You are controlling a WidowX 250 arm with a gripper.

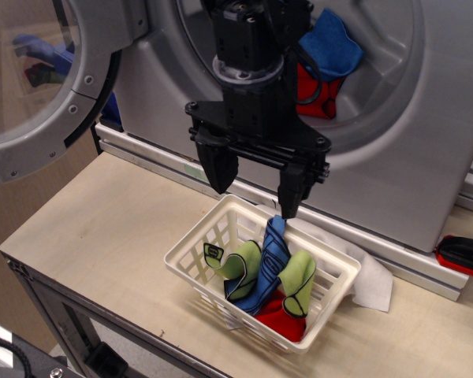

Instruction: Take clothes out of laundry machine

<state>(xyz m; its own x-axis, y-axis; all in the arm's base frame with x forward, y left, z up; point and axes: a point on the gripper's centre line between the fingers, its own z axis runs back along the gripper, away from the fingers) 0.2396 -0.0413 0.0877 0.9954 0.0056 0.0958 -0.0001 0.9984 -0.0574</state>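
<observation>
The silver-grey laundry machine (426, 142) stands behind the table with its round glass door (39, 87) swung open to the left. In the drum opening lie a bright blue cloth (335, 43) and a red cloth with dark edging (315, 90). My black gripper (255, 195) hangs in front of the drum, just above the white lattice basket (191, 264), with its jaws wide apart. A blue cloth with dark edging (274, 252) stands up in the basket, its top touching my right fingertip (288, 206). Green cloths (244, 264) and a red cloth (282, 316) lie beside it.
A flat white sheet (372, 277) lies under the basket's right side. A red and black object (465, 256) sits at the right edge by the washer's base. The wooden table (102, 228) extends to the left and front of the basket.
</observation>
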